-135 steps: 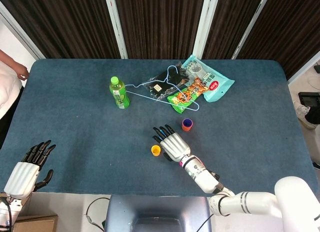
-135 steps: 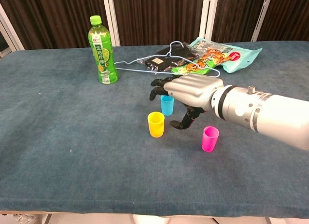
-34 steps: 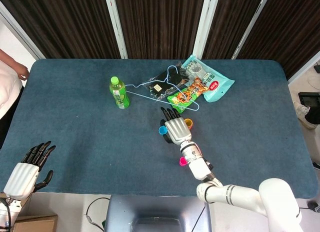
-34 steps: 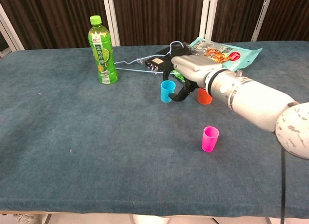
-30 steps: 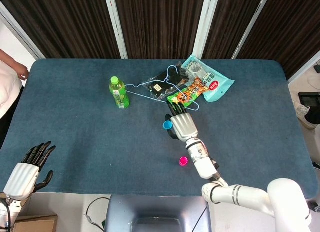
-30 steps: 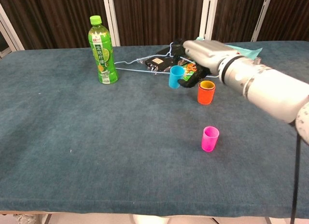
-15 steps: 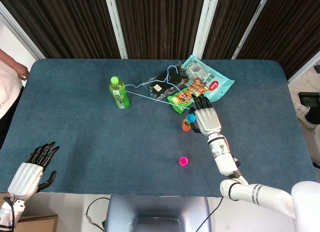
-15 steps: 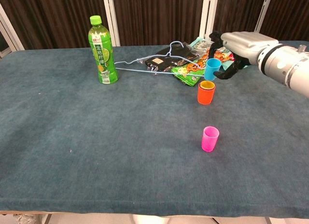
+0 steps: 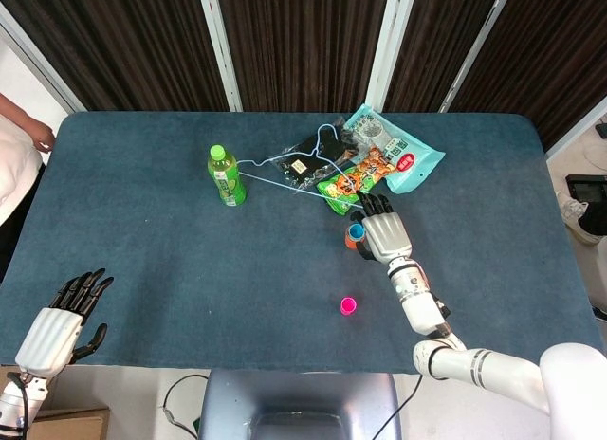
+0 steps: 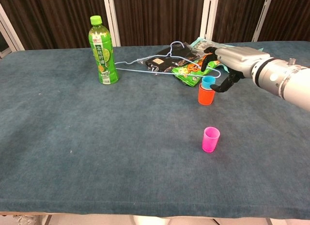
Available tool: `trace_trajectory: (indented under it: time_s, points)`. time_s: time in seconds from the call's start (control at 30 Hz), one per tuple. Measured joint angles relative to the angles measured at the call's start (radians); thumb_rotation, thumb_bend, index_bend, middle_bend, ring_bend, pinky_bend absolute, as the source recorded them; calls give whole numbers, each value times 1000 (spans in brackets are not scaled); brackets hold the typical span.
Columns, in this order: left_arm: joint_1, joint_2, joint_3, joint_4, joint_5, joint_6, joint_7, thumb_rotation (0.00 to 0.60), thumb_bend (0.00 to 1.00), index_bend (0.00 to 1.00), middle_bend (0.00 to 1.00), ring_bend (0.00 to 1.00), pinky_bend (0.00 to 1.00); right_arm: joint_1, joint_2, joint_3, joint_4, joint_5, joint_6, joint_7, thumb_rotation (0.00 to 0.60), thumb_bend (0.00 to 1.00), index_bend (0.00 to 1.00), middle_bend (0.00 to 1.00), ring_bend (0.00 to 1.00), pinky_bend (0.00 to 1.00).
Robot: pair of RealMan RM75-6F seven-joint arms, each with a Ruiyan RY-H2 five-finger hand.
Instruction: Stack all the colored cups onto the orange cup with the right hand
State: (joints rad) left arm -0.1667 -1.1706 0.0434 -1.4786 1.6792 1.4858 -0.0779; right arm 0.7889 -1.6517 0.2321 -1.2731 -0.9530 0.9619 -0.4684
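The orange cup [image 10: 205,96] stands right of the table's middle, in front of the snack bags. A blue cup [image 10: 208,82] sits in its mouth, its upper half sticking out. My right hand [image 10: 231,60] reaches in from the right and has let go of the blue cup. From above, the blue cup [image 9: 356,232] hides most of the orange cup [image 9: 350,242], with the right hand [image 9: 384,234] beside them. A pink cup [image 10: 210,139] stands alone nearer the front edge. My left hand [image 9: 58,329] hangs off the table's front left corner, fingers apart and holding nothing.
A green bottle [image 10: 102,50] stands upright at the back left. A light wire hanger [image 10: 145,67] and several snack bags [image 10: 213,53] lie just behind the cup stack. A person's arm [image 9: 24,127] shows at the table's far left edge.
The right hand carried the blue cup rightward over the orange cup, then lowered it into the orange cup's mouth. The yellow cup went into the orange cup earlier.
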Motion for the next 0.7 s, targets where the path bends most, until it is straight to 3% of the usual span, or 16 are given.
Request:
trace_trajectory:
  time_s: [0.13,0.27,0.5,0.6,0.7]
  points:
    - [1,1,-1,1,-1,3,-3,600,456,0,0,13,121,-16,46,-19,-76,-17,-4,6,600,492,0,0,0,0]
    - [1,1,0,0,1,5,-3,600,456,0,0,13,121,-48,115,-64,-179,-108,24,21,600,479,79,0,0,0]
    - [1,-3,3,-3,3,1,11,600,456,0,0,13,120,-112,278,-214,-396,-364,48,111,600,462,150,0,0,0]
    - [1,-5,3,-4,5,2,16,600,455,0,0,13,121,-125,330,-270,-447,-419,17,136,600,462,188,0,0,0]
    - [2,-4,4,-4,7,5,15,600,455,0,0,13,121,-131,334,-291,-448,-432,-12,131,600,462,236,0,0,0]
